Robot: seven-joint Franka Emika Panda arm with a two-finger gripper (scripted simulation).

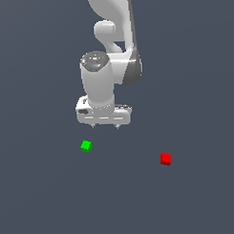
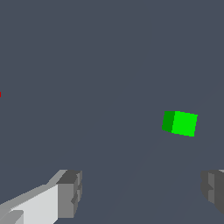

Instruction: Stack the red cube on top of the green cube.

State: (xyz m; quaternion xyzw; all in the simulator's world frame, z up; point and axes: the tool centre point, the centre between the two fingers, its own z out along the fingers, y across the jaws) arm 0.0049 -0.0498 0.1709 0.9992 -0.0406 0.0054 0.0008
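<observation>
The red cube (image 1: 165,159) lies on the dark grey floor at the exterior view's right; in the wrist view only a sliver of it (image 2: 0,94) shows at the picture's edge. The green cube (image 1: 86,146) lies to the exterior view's left of it and shows whole in the wrist view (image 2: 180,123). My gripper (image 1: 106,126) hangs above the floor, higher than both cubes, nearer the green one. It is open and empty; its two grey fingertips (image 2: 70,193) stand wide apart.
The white arm (image 1: 112,52) rises behind the gripper toward the top of the exterior view. The dark grey floor (image 1: 45,198) surrounds both cubes, with nothing else on it in view.
</observation>
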